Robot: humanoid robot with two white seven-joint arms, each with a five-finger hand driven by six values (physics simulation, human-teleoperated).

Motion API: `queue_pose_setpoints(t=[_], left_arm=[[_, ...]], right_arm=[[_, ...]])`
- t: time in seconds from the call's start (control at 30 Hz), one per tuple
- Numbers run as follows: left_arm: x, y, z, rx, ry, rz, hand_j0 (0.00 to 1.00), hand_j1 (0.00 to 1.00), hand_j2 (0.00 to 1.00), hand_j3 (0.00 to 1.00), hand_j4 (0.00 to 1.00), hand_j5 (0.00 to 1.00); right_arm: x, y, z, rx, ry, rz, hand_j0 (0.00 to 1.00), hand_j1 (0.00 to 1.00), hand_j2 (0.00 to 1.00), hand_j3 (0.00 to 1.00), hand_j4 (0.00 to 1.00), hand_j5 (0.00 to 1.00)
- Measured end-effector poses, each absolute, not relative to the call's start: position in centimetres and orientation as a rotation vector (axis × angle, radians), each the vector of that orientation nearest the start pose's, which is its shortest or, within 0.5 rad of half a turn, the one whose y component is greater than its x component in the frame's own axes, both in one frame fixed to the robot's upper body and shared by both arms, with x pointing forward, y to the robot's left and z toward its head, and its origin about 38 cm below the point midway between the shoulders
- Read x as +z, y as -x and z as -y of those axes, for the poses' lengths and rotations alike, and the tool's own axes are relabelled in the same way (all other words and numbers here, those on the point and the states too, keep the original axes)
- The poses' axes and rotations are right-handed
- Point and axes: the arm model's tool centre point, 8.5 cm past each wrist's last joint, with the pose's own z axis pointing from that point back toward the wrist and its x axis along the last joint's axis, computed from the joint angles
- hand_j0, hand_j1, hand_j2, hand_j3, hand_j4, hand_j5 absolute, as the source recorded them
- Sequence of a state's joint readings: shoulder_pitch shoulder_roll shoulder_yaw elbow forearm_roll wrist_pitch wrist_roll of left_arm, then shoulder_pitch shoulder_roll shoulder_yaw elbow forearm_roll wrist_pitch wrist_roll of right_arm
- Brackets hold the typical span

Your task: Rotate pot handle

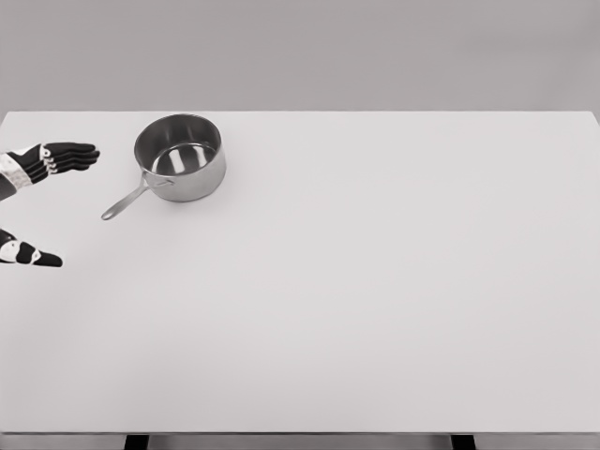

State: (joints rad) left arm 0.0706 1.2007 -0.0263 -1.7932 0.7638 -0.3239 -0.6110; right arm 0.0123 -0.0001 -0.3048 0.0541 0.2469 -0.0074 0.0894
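Pot point(180, 157) on table point(375, 300), handle point(125, 202) angled toward left hand point(52, 157) nearby, fingers straight, pressed together, holding nothing; a clumsy push could slide the pot.

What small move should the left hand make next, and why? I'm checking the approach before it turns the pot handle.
Probably ease the left hand right and toward the camera, to the handle. Its fingers are extended, holding nothing, and a gap of bare table separates it from the steel pot, whose handle points down-left toward that side.

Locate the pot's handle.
In the head view, the handle juts from the pot toward the lower left, at the table's far left, near the left hand.
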Motion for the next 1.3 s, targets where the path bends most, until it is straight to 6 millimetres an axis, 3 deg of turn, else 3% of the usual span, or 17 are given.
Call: queue_pose_setpoints(t=[0.3, 0.9, 1.03, 1.2, 1.3], left_arm=[[27.0, -32.0, -39.2, -1.223, 0.292, 1.481, 1.00, 1.00, 1.00, 1.00, 1.00, 1.00], [23.3, -31.3, -37.4, -1.149, 0.407, 1.484, 1.00, 1.00, 1.00, 1.00, 1.00, 1.00], [24.9, -33.1, -35.8, -1.152, 0.420, 1.554, 1.00, 1.00, 1.00, 1.00, 1.00, 1.00], [22.2, -32.9, -33.8, -1.138, 0.504, 1.486, 1.00, 1.00, 1.00, 1.00, 1.00, 1.00], [21.6, -32.9, -33.4, -1.135, 0.522, 1.463, 1.00, 1.00, 1.00, 1.00, 1.00, 1.00]], right_arm=[[-26.1, 2.5, 25.8, -0.063, -0.016, -0.052, 1.00, 1.00, 1.00, 1.00, 1.00, 1.00], [-26.1, 2.5, 25.8, -0.063, -0.016, -0.051, 1.00, 1.00, 1.00, 1.00, 1.00, 1.00], [-26.1, 2.5, 25.8, -0.063, -0.016, -0.052, 1.00, 1.00, 1.00, 1.00, 1.00, 1.00], [-26.1, 2.5, 25.8, -0.062, -0.016, -0.052, 1.00, 1.00, 1.00, 1.00, 1.00, 1.00], [-26.1, 2.5, 25.8, -0.063, -0.016, -0.052, 1.00, 1.00, 1.00, 1.00, 1.00, 1.00]])
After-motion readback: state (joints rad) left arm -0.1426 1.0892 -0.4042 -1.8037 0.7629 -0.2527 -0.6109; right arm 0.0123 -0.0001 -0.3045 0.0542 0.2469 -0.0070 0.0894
